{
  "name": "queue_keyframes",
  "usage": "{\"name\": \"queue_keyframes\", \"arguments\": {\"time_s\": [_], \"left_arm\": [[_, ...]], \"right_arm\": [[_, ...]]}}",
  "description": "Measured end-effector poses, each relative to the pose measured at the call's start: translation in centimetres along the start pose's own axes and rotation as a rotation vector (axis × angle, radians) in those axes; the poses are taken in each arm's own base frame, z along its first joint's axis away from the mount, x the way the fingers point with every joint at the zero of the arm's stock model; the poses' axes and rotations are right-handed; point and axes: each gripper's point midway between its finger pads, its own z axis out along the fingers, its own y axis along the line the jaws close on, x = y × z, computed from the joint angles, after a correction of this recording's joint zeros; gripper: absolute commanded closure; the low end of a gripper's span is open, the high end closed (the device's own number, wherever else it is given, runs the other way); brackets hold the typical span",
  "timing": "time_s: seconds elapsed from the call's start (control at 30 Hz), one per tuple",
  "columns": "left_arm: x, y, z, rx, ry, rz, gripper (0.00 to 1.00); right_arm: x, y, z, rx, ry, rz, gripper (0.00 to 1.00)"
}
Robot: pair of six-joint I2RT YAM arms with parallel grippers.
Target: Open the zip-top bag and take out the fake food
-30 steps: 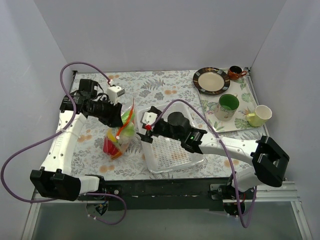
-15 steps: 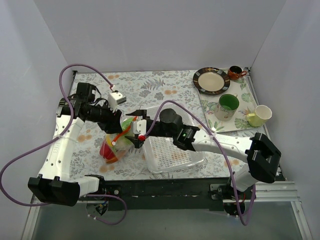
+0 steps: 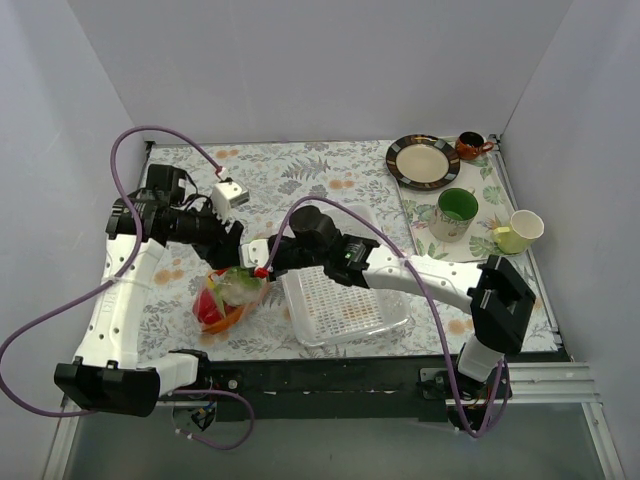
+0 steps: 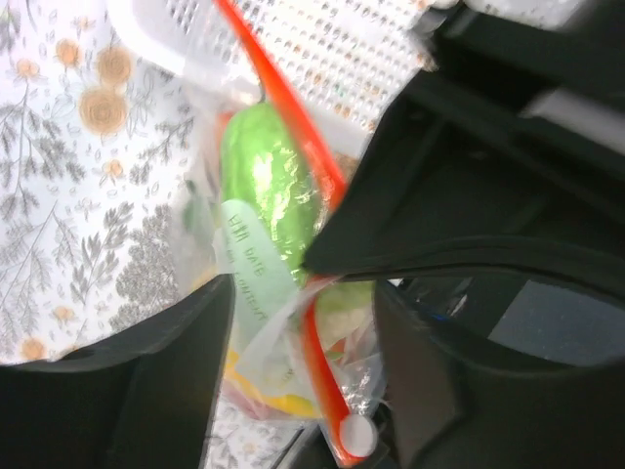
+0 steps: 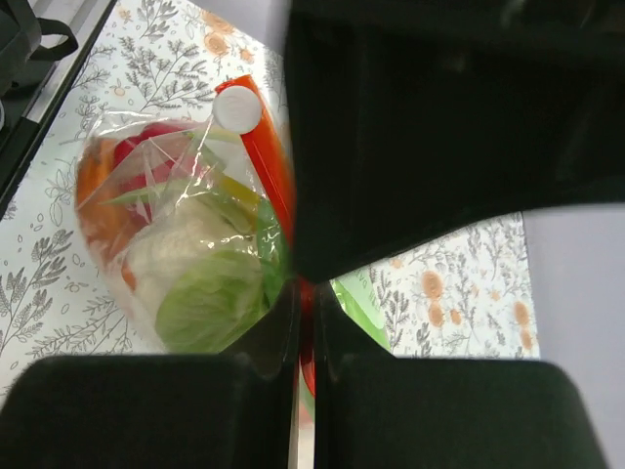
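Note:
The zip-top bag [image 3: 228, 296] hangs above the flowered table left of the tray, clear and crinkled, with the fake food [image 5: 186, 264] inside: pale cabbage, a red piece, an orange piece. My right gripper [image 5: 306, 293] is shut on the bag's orange-red zip strip [image 5: 273, 166], a little way from the white slider [image 5: 237, 107]. From above, the right gripper [image 3: 262, 264] reaches in from the tray side. My left gripper [image 4: 303, 391] stands open astride the bag's mouth, and the strip [image 4: 322, 371] runs between its fingers [image 4: 156, 381]. The left gripper [image 3: 238, 250] sits just behind the bag.
A white perforated tray [image 3: 345, 300] lies directly right of the bag under my right arm. At the back right, on a leafy mat, stand a brown-rimmed plate [image 3: 422, 160], a green cup [image 3: 456, 212], a pale yellow cup [image 3: 520, 230] and a small brown jug [image 3: 468, 146].
My right gripper swung left from over the tray to the bag and shut on the zip strip. The left gripper's jaws widened, and the bag stayed held up off the table.

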Motion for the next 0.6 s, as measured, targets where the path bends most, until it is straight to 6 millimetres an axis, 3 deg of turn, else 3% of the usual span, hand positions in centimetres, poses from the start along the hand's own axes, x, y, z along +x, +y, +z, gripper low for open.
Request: {"name": "queue_keyframes", "arguments": {"time_s": [0.07,0.23,0.4,0.6], "left_arm": [[-0.7,-0.5,-0.3,0.016,-0.025,0.012,0.17],[-3.1,-1.1,-1.7,0.015,-0.092,0.034,0.14],[-5.1,-1.1,-3.3,-0.021,-0.152,0.086,0.16],[-6.6,1.9,-4.0,-0.160,-0.207,0.152,0.18]], "right_arm": [[0.4,0.0,0.4,-0.012,0.018,0.005,0.99],[2.1,1.0,0.6,-0.040,0.068,0.026,0.99],[2.9,-0.5,0.5,-0.012,0.091,0.041,0.99],[3.6,-2.8,1.7,-0.043,0.096,0.073,0.97]]}}
